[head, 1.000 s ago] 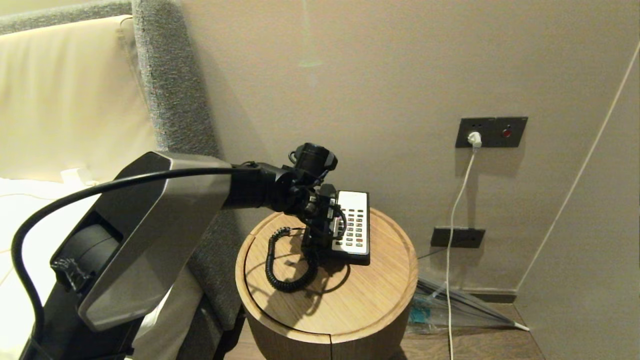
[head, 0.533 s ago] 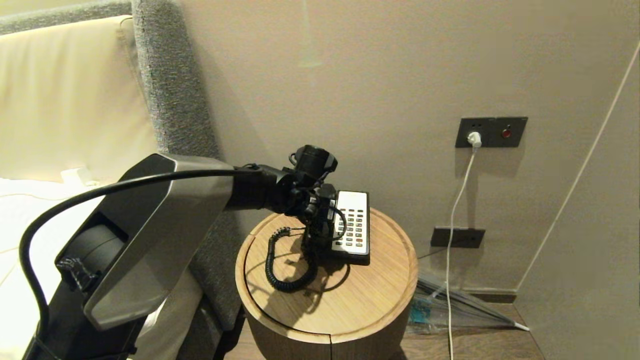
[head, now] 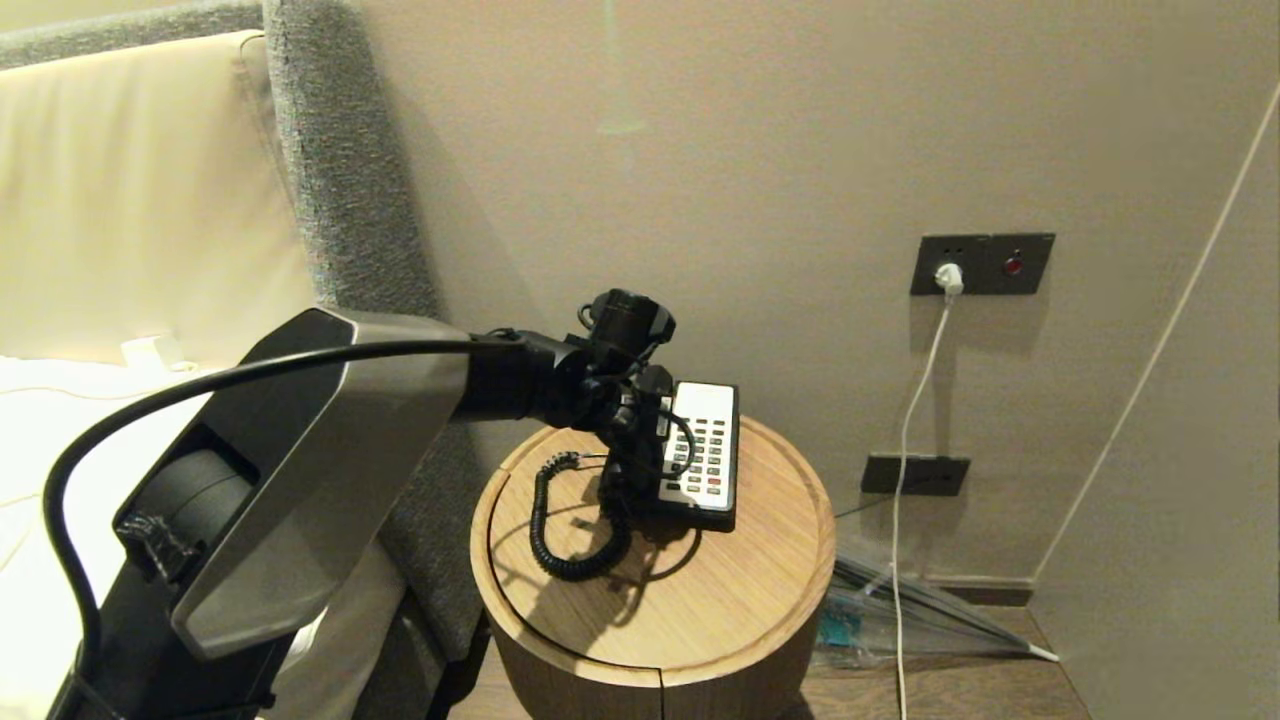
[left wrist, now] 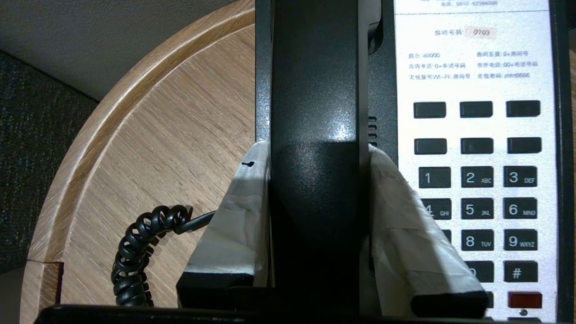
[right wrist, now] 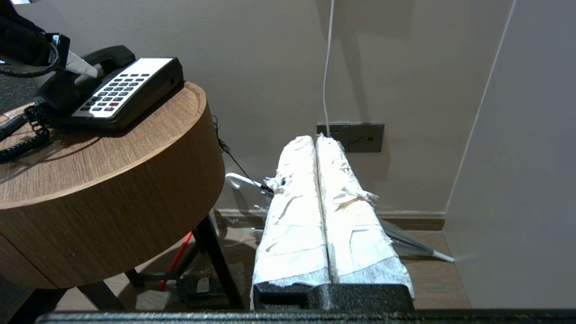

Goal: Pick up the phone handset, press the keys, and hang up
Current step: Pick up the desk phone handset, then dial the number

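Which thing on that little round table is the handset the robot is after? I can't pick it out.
Find the round wooden table beside the bed, then the black-and-cream phone base on it. The phone handset is the long black bar lying along the keypad's side, between the left gripper's taped fingers; alone, it trails the coiled cord.

We find the left claw [left wrist: 317, 153] has narrowed since the earlier pictures; its taped fingers [left wrist: 243, 211] now press both flanks of the phone handset [left wrist: 315, 112], seated on its base.
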`<state>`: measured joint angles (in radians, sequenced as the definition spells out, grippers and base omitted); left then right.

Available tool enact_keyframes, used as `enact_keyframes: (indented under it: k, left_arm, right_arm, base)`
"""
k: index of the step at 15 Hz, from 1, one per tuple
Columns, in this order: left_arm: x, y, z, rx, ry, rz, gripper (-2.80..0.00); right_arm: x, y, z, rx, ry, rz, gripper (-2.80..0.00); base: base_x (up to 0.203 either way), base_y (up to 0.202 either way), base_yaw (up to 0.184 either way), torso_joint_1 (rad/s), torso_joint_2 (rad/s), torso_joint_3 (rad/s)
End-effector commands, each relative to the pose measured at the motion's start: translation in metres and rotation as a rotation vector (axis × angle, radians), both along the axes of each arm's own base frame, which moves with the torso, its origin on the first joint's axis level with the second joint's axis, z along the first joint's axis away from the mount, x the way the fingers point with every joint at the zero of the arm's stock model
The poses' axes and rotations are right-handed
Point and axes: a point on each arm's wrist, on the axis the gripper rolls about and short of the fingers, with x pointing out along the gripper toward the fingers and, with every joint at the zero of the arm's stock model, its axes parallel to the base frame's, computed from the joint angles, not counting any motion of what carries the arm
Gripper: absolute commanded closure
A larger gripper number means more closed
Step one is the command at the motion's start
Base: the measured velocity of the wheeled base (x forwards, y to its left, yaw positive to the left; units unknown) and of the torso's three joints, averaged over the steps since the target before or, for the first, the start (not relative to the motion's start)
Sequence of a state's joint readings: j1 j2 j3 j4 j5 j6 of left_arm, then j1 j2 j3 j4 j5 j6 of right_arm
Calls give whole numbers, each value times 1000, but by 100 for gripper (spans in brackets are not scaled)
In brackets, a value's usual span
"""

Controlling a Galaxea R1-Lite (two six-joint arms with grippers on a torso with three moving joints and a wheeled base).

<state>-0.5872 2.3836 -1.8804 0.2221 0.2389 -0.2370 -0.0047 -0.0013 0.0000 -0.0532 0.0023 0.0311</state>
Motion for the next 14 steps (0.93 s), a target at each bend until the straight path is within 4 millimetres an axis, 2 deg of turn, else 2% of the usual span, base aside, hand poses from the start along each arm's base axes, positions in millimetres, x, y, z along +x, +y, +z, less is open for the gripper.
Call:
enact_keyframes:
  k: [1,7,11,14]
  left_arm:
    - [-2,1,8,-9,-15,3,0]
    - [-11,6,40,-34,-78,25,0]
    - [-37,24,100,-107,-163,30,0]
    - [-83,54,158,-192,-243,40,0]
  right_arm:
    - [2,0,-5,0,19,1,0]
    - [2,0,-5,0,19,1,0]
    - [2,0,-5,0,19,1,0]
    - [2,0,-5,0,20,1,0]
  base:
    - [0,0,0,0,0,0]
    - [0,0,0,0,0,0]
    - [0,0,0,0,0,0]
    - [0,0,0,0,0,0]
